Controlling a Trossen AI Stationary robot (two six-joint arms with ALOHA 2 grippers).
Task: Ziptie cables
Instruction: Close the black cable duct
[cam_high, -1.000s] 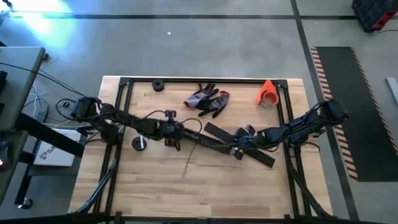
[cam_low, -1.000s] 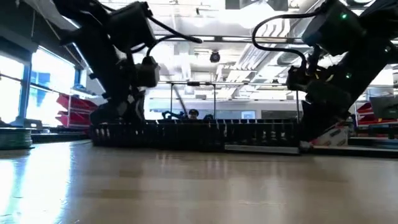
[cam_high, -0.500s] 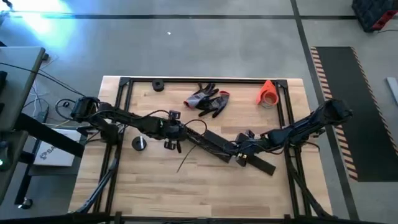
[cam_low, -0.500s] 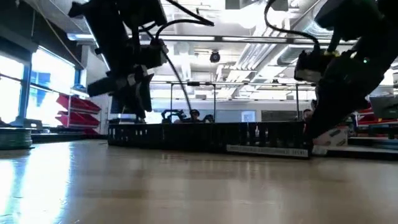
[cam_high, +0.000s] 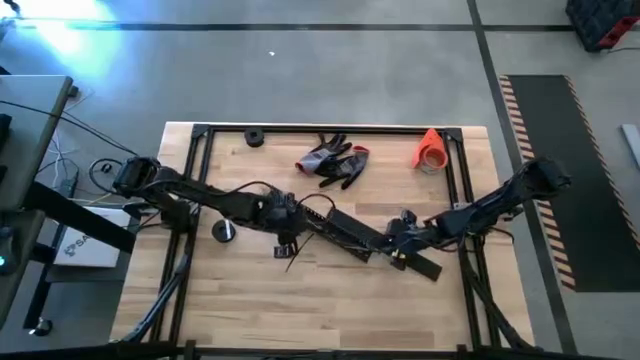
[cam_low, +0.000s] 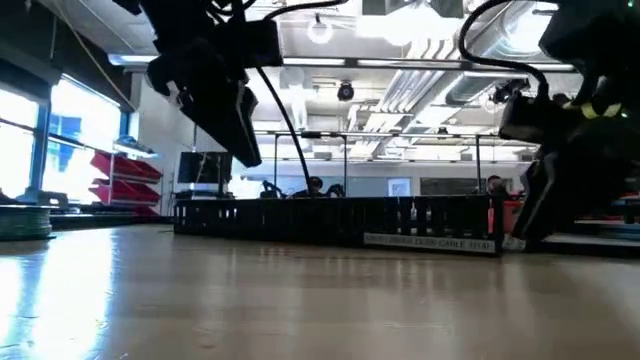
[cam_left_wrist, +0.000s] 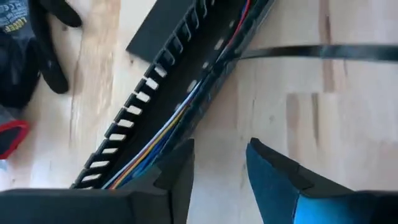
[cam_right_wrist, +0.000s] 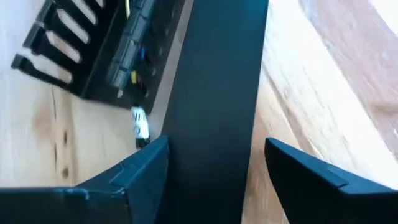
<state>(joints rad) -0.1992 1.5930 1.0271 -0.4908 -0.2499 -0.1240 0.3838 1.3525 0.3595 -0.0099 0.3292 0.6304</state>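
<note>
The cables (cam_left_wrist: 186, 102) are thin red, blue, yellow and pale wires lying along the channel of a black slotted duct (cam_high: 385, 240) that rests slantwise on the table's middle. A thin black strip (cam_left_wrist: 311, 52) runs from the duct across the wood. My left gripper (cam_left_wrist: 221, 168) hovers open above the bare wood beside the duct's left part (cam_high: 285, 243). My right gripper (cam_right_wrist: 214, 162) is open at the duct's right end (cam_high: 400, 252). Its fingers stand on either side of a flat black strip (cam_right_wrist: 214, 87). My right gripper comes from above with one finger (cam_right_wrist: 146, 165) at one long edge of the flat black strip (cam_right_wrist: 186, 124) and the other finger a little off the other edge. I cannot tell whether either finger touches it. The strip lies flat on the table.
Grey-and-red gloves (cam_high: 335, 162) lie toward the far edge, an orange roll (cam_high: 430, 150) at the far right. A black disc (cam_high: 253, 138) sits far left and a round part (cam_high: 222, 230) near the left arm. A black frame (cam_high: 200, 135) borders the table.
Both grippers have moved toward the table's near edge and slightly to the right. The black duct has slid a little along the table in the first half of the second and has kept still since.
</note>
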